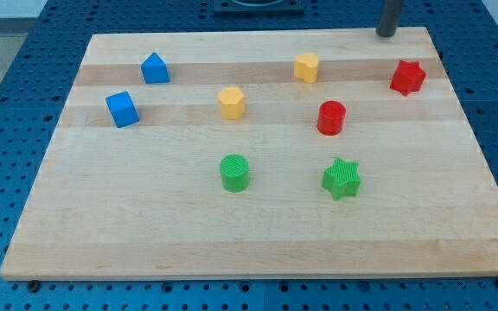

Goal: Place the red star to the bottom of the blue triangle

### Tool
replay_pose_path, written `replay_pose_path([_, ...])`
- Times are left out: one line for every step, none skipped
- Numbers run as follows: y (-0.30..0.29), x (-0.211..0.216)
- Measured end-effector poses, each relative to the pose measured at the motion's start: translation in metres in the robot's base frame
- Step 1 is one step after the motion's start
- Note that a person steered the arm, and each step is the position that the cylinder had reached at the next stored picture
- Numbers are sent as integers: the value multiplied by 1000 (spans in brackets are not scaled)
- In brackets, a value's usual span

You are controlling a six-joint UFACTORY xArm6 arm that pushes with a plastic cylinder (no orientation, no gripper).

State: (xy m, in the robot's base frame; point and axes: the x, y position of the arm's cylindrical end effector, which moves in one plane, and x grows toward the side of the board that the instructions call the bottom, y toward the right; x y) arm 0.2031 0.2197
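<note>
The red star [408, 77] lies near the board's right edge, toward the view's top. The blue triangle [155, 67] lies at the upper left of the board. My tip [386, 34] rests at the board's top edge, above and a little left of the red star, apart from it. The rod comes down from the view's top. The star and the triangle are far apart, with other blocks between them.
A blue cube [122, 109] lies below-left of the triangle. Two yellow blocks [231, 102] [307, 66], a red cylinder [331, 117], a green cylinder [234, 172] and a green star [341, 179] lie on the wooden board [258, 246]. Blue pegboard surrounds the board.
</note>
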Motion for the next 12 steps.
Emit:
replay_pose_path([7,33])
replay_pose_path([23,80])
replay_pose_path([23,57])
replay_pose_path([44,57])
replay_pose_path([49,85])
replay_pose_path([49,89])
replay_pose_path([49,196])
replay_pose_path([49,199])
replay_pose_path([50,199])
replay_pose_path([50,131])
replay_pose_path([50,131])
replay_pose_path([34,127])
